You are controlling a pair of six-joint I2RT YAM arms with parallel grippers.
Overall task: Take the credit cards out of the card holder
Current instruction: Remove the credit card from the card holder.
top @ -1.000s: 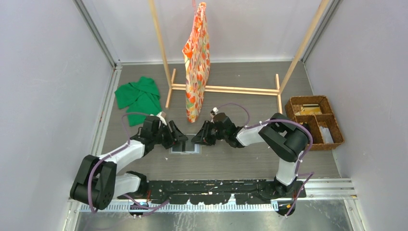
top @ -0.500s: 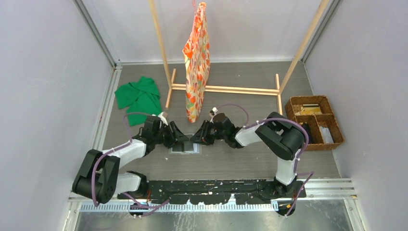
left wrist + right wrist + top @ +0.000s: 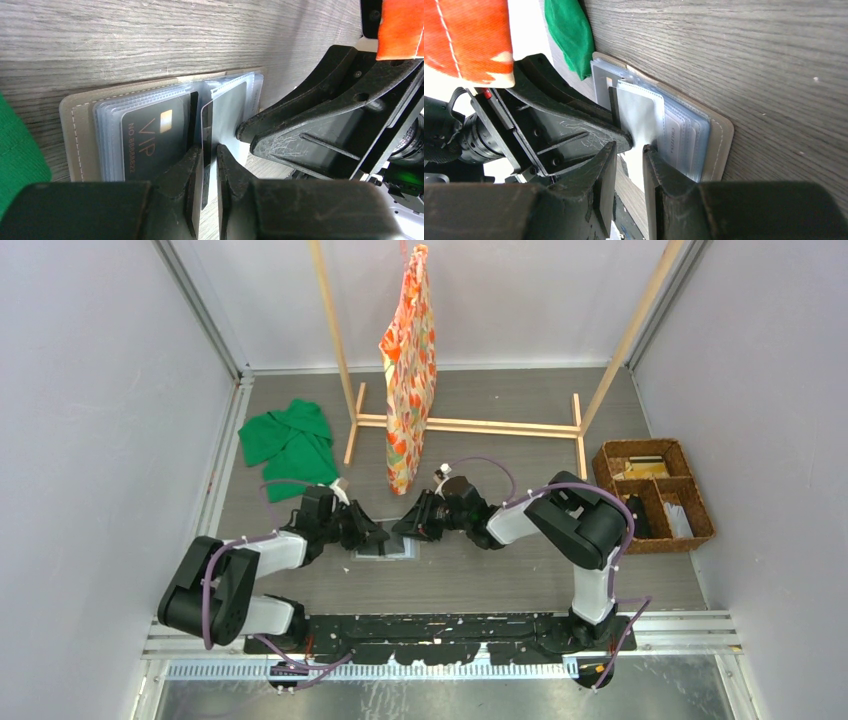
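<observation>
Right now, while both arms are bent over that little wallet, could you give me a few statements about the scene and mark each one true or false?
1. The card holder lies open on the table. True.
2. A dark VIP card sits in one of its clear pockets. True.
3. The green cloth hangs on the wooden rack. False: it lies on the table; the orange patterned cloth hangs there.
4. The wicker basket stands at the table's left edge. False: it stands at the right edge.
5. The left gripper and the right gripper both reach the card holder. True.
</observation>
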